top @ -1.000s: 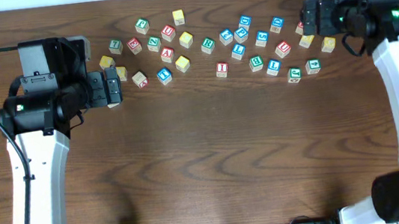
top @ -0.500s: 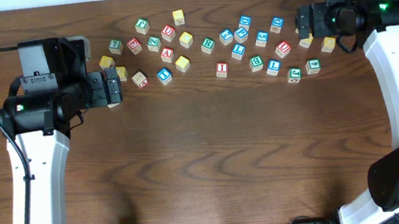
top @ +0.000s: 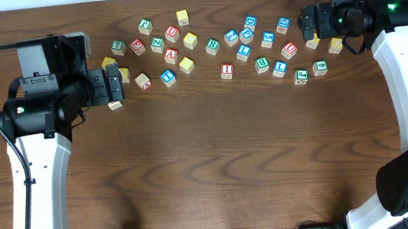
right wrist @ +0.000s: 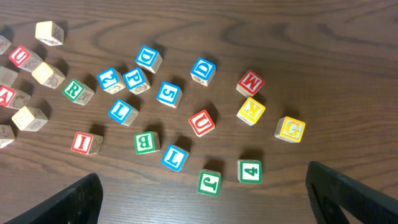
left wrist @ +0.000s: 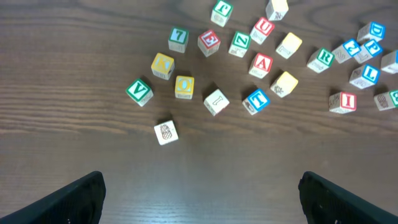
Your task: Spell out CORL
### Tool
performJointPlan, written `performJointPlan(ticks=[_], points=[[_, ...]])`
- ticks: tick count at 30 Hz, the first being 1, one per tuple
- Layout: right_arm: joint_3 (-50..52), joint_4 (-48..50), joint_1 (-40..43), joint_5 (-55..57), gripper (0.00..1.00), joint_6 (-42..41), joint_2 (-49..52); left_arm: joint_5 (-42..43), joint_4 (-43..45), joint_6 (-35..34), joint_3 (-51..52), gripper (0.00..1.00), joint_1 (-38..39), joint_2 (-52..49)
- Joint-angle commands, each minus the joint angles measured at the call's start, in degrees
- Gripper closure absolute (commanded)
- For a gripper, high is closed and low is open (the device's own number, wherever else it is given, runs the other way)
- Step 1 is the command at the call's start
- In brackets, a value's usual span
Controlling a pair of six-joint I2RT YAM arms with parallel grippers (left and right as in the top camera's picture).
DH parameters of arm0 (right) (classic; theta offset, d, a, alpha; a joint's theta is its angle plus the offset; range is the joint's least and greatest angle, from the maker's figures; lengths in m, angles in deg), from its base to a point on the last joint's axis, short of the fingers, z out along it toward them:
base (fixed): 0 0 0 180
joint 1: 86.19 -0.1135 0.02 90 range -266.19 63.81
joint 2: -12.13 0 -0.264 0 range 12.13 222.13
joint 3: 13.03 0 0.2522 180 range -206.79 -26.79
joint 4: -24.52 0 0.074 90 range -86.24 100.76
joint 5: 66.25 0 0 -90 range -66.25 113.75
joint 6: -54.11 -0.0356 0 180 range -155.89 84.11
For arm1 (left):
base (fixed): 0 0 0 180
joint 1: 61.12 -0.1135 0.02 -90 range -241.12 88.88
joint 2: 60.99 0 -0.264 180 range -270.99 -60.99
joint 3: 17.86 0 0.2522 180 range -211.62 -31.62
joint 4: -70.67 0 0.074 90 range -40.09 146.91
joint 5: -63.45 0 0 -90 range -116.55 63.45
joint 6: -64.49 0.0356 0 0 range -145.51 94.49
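Dark wooden table [top: 216, 152]; red M cube [right wrist: 250, 82] just beside yellow K cube [right wrist: 251, 111]; green V cube [left wrist: 138, 91] at the scatter's edge.

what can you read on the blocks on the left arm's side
"V": green-lettered cube
"7": green-numbered cube
"E": red-lettered cube
"T": blue-lettered cube
"I": dark-lettered cube
Yellow cubes: pale letters, too faint to read.
Picture cube: no text.

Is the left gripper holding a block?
No, the left gripper is wide open, with only bare table in the gap between its fingers.
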Motion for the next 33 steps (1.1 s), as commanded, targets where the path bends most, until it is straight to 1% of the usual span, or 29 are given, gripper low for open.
performJointPlan(ticks=[1, 6, 14, 16, 18, 20, 23, 26, 29, 33], points=[[-1.4, 0.0, 0.2, -1.6, 0.01, 0.7, -0.2, 0.4, 0.6, -2.5, -1.1, 0.02, 0.1, -0.6], [-1.4, -0.8, 0.2, -2.1, 0.01, 0.7, -0.2, 0.1, 2.0, -6.8, -1.1, 0.02, 0.1, -2.1], [-1.4, -3.0, 0.2, -2.1, 0.01, 0.7, -0.2, 0.1, 2.7, -6.6, -1.1, 0.02, 0.1, -4.7], [-1.4, -3.8, -0.2, -2.1, 0.01, 0.7, -0.2, 0.0, 3.4, -5.7, -1.1, 0.02, 0.1, -5.0], [-1.4, -4.0, -0.6, -2.7, 0.01, 0.7, -0.2, 0.0, 4.2, -5.9, -1.1, 0.07, 0.1, -5.4], [-1.4, -4.0, -1.0, -3.0, 0.01, 0.7, -0.2, -1.1, 5.1, -8.5, -1.1, 0.09, 0.1, -5.7], [-1.4, -3.9, -1.4, -3.0, 0.01, 0.7, -0.2, -2.5, 5.3, -11.4, -2.3, 0.09, 0.2, -7.3], [-1.4, -3.9, -1.7, -2.9, 0.01, 0.7, -0.2, -2.6, 3.8, -12.1, -5.9, 0.09, 0.7, -9.9], [-1.4, -3.9, -2.0, -2.9, 0.01, 0.7, -0.2, -3.0, 0.8, -12.2, -11.8, 0.1, 1.7, -13.5], [-1.4, -4.3, -2.0, -2.9, 0.01, 0.7, -0.2, -7.1, -5.2, -12.5, -22.1, 0.1, 4.0, -20.2]])
